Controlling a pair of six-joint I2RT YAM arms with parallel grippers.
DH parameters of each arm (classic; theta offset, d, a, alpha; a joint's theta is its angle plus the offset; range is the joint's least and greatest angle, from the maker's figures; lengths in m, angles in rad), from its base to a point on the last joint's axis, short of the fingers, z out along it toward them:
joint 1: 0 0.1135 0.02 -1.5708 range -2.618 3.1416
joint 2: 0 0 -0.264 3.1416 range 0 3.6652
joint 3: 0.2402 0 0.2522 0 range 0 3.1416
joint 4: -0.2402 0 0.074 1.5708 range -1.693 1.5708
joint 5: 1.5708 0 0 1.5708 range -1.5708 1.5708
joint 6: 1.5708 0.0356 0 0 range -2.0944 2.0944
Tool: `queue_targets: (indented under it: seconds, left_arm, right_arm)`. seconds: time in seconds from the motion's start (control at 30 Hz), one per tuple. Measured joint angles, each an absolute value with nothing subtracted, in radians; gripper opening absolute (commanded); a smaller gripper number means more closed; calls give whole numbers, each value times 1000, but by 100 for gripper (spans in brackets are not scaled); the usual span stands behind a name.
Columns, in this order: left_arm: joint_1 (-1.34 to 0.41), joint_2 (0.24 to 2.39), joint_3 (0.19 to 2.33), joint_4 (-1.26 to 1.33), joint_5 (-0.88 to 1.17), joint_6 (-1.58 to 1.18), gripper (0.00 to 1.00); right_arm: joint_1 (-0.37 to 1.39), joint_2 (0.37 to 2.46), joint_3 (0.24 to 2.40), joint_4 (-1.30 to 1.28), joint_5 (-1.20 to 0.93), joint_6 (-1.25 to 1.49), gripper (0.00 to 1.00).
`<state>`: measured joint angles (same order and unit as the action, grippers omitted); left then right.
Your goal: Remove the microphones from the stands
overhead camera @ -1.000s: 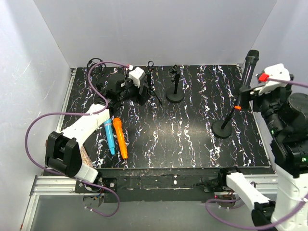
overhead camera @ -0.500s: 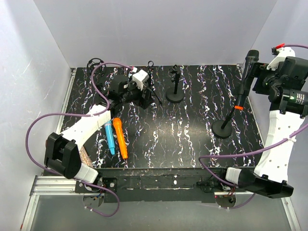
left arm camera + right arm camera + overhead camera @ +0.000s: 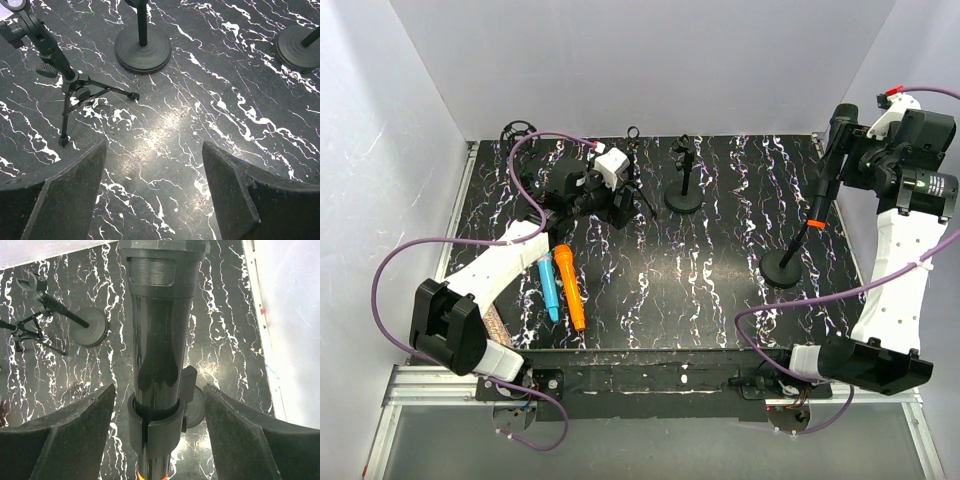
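Observation:
A black microphone (image 3: 835, 150) stands upright in the clip of a round-based stand (image 3: 786, 268) at the right of the table. In the right wrist view the microphone (image 3: 160, 325) sits in the stand's clip (image 3: 155, 427) between my open fingers. My right gripper (image 3: 855, 160) is open, with its fingers on either side of the microphone and not touching it; it also shows in the right wrist view (image 3: 159, 420). My left gripper (image 3: 610, 205) is open and empty over the back left of the table; the left wrist view (image 3: 152, 170) shows bare tabletop between its fingers.
A small tripod stand (image 3: 638, 175) and an empty round-based stand (image 3: 684, 190) stand at the back middle. A blue microphone (image 3: 548, 283) and an orange microphone (image 3: 570, 287) lie at the front left. White walls enclose the table.
My right arm has moved down, bringing its open gripper level with the microphone's body. My left gripper has shifted slightly.

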<state>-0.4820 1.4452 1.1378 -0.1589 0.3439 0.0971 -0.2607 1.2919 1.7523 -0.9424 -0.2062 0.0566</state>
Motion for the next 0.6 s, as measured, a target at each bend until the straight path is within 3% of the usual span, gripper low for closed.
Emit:
queue_targets:
  seconds: [0.27,0.33,0.47,0.6]
  left_arm:
    - [-482,1445,1127,-157,340,105,78]
    - [-482,1445,1125,-158,340,105,78]
    - [-482,1445,1124,-158,339,106,78]
    - [-482,1445,1125,-158,336,112,78]
  right_arm:
    - [-251,1296,1695,-934,-237,52,66]
    - [-242,1283,1664,-936,-244,49,59]
    - [-222,1258,1623,-932,-257,33,31]
    - [-186,1252,1623,-929,-294,7,18]
